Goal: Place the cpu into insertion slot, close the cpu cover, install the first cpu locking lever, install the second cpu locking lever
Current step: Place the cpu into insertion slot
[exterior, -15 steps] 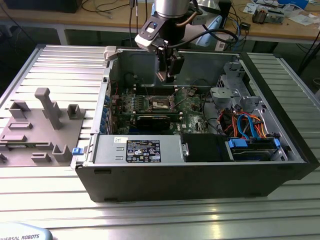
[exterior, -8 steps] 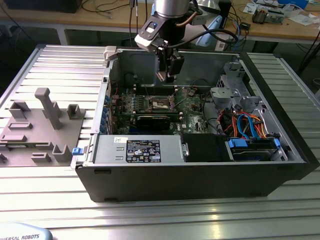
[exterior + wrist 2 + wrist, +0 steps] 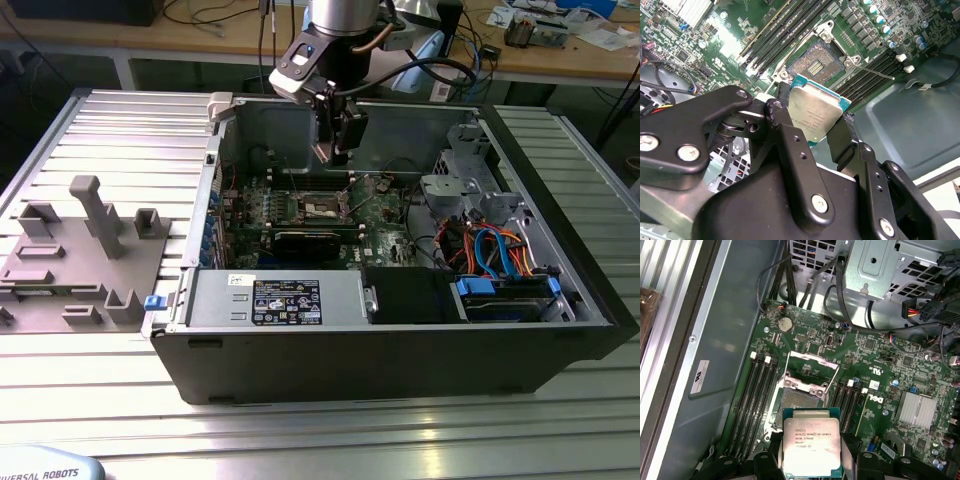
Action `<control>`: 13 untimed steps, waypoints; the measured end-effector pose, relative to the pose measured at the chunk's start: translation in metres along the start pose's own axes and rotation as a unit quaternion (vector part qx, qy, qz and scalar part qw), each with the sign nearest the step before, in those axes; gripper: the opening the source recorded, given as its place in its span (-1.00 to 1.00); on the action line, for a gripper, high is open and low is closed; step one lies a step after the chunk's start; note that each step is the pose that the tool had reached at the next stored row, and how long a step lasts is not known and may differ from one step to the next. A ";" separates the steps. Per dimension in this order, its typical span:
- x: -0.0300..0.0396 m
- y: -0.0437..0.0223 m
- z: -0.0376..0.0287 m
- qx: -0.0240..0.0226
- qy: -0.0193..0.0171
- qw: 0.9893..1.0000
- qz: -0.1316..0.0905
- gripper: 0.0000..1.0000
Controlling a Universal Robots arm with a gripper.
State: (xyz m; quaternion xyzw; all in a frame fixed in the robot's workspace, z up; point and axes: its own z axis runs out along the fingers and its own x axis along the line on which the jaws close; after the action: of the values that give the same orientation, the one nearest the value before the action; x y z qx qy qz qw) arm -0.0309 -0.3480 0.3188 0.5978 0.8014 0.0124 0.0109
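Over the green board [image 3: 875, 390] inside the open tower case [image 3: 400, 350]: holding the cpu [image 3: 815, 112] between the jaws, closed to chip width on two opposite edges. Silvery lid of the cpu [image 3: 811, 447] facing the first wrist camera, green substrate rim showing round it.

Hanging clear above the insertion slot [image 3: 796, 405], not seated. Overlapping one edge of the slot in both wrist views. Contact field of the insertion slot [image 3: 815, 62] bare and dark in the second wrist view.

cpu cover [image 3: 812, 371] swung open off the slot, on the side away from the held chip.

One thin wire lever [image 3: 874, 73] sticking out sideways from the slot rim, over the black memory slots [image 3: 867, 82]. Can't tell the other lever's position.

More memory slots [image 3: 757, 400] flanking the socket in the first wrist view. Finned heatsink [image 3: 915, 412] and coin cell [image 3: 785, 323] elsewhere on the board.

From the exterior view: arm [image 3: 340, 20] reaching down into the case toward its back wall, jaws above the insertion slot [image 3: 322, 208]. Case lying on its side, open face up, on the slatted metal bench [image 3: 300, 440]. Grey part fixture [image 3: 90, 250] on the bench at the exterior view's left, just beside the case. Labelled silver box [image 3: 285, 300] along the case's near edge. Blue and orange cables [image 3: 495, 250] toward the exterior view's right.
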 end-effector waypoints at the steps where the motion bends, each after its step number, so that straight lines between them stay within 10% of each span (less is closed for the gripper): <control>1: 0.0000 0.0000 0.0000 0.000 0.000 1.000 0.000 0.08; 13: 0.0000 0.0000 0.0001 0.000 0.000 1.000 0.005 0.08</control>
State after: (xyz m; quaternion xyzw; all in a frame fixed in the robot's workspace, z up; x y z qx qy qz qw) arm -0.0309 -0.3480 0.3187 0.6019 0.7984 0.0123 0.0110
